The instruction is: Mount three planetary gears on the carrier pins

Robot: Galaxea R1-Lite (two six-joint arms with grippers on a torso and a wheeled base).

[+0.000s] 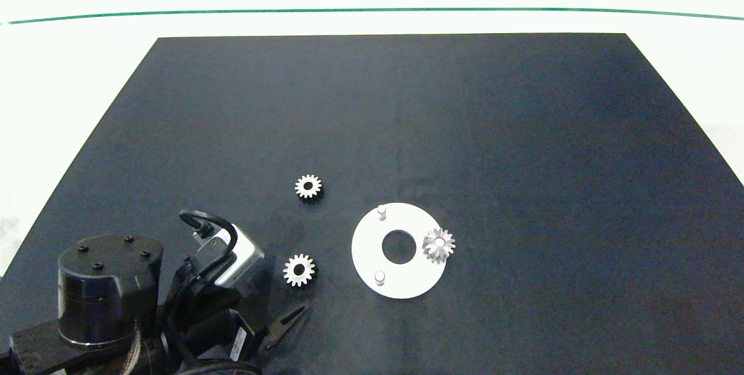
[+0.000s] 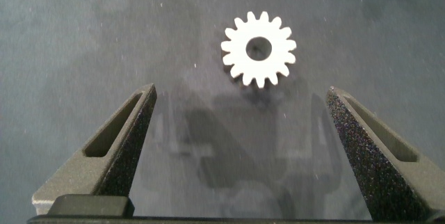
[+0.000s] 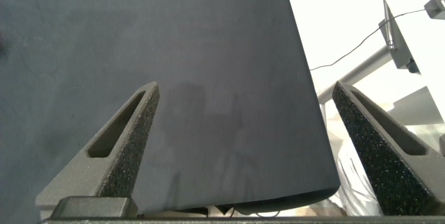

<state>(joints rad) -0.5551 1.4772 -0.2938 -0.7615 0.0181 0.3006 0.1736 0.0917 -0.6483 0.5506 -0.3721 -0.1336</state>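
The white carrier disc (image 1: pixel 372 247) lies on the black mat. Two bare carrier pins stand on it, one at the far edge (image 1: pixel 381 211) and one at the near edge (image 1: pixel 379 277). A silvery planetary gear (image 1: pixel 439 244) sits at the disc's right edge and overhangs the rim. Two more gears lie flat on the mat left of the disc, one farther away (image 1: pixel 308 186) and one nearer (image 1: pixel 299 270). My left gripper (image 2: pixel 241 90) is open just short of the nearer gear (image 2: pixel 259 49), with nothing between its fingers. My right gripper (image 3: pixel 247 85) is open and empty, out of the head view.
The left arm (image 1: pixel 110 299) and its wrist camera (image 1: pixel 229 256) fill the mat's near left corner. The mat (image 1: pixel 523 160) covers the table top. In the right wrist view the mat's edge (image 3: pixel 306 140) borders a white floor with a metal stand (image 3: pixel 393 40).
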